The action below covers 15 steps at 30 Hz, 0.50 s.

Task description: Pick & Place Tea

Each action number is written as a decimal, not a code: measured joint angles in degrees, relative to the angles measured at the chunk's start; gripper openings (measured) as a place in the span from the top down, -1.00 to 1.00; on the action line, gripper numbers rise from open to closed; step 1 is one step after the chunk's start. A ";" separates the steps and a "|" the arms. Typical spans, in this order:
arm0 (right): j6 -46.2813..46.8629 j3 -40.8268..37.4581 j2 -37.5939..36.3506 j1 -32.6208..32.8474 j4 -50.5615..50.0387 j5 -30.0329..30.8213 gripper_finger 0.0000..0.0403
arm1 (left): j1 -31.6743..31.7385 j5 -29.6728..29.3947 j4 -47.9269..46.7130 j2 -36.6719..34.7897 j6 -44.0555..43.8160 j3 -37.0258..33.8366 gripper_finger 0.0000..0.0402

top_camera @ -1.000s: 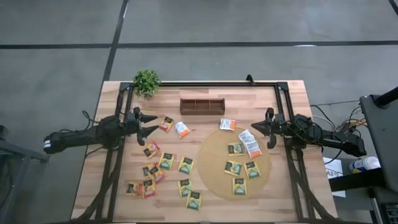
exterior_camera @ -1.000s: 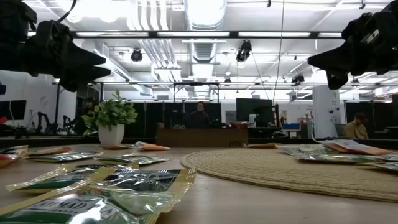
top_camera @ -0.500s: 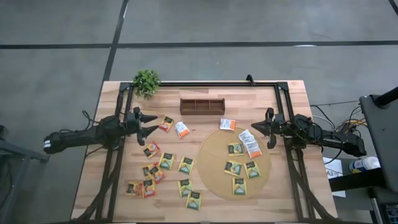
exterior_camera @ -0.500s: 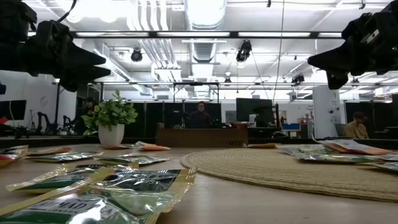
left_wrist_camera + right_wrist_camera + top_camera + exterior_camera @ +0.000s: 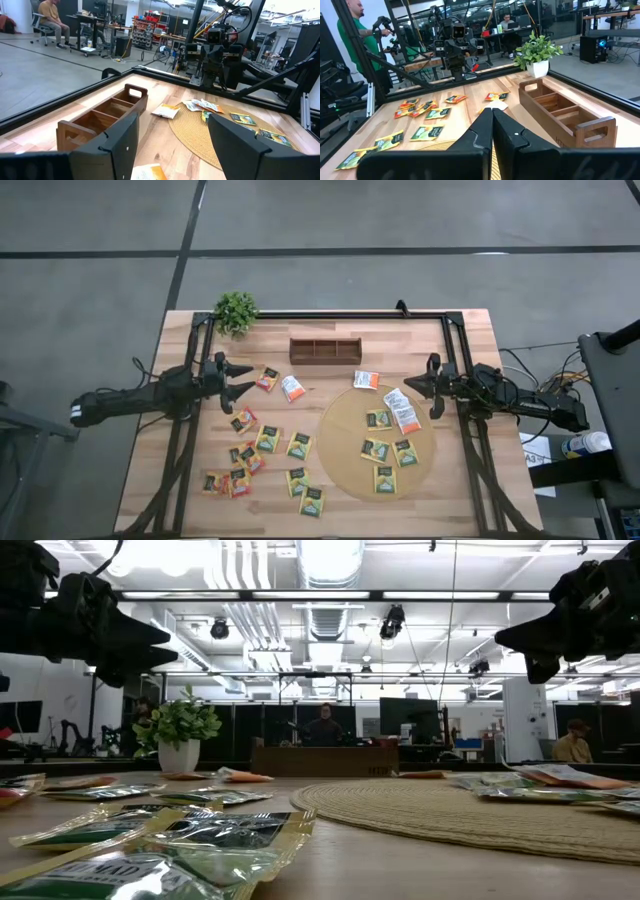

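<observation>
Left gripper (image 5: 243, 380) is held spread and empty above the table's left side; right gripper (image 5: 421, 387) is held pressed together, empty, above the right edge of the large round tan woven mat (image 5: 345, 455). Small flat square paper tea sachets (image 5: 268, 439), yellow-green and orange-red, are scattered on the light wooden table (image 5: 470, 330) just beyond the left gripper and on the mat near the right one, none touched. Label print on a near sachet (image 5: 120, 875) is only partly legible, so no brand is noted.

Bright, even light from ceiling strip lights (image 5: 330, 595) above my grippers; shadows faint; the nearest tea sachets (image 5: 150, 865) below look blurred.
</observation>
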 joint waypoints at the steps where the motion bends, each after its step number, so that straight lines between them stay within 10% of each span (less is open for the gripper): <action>1: 0.00 0.01 -0.02 0.00 0.00 0.00 0.96 | 0.00 -0.01 0.02 -0.01 0.00 0.00 -0.16; 9: 20.93 0.02 -0.03 0.00 9.92 1.75 0.96 | 0.01 -0.01 0.02 -0.01 0.00 0.00 -0.16; 15: 48.83 0.04 -0.08 -0.02 16.67 19.99 0.96 | 0.00 -0.01 0.01 -0.02 -0.01 0.00 -0.16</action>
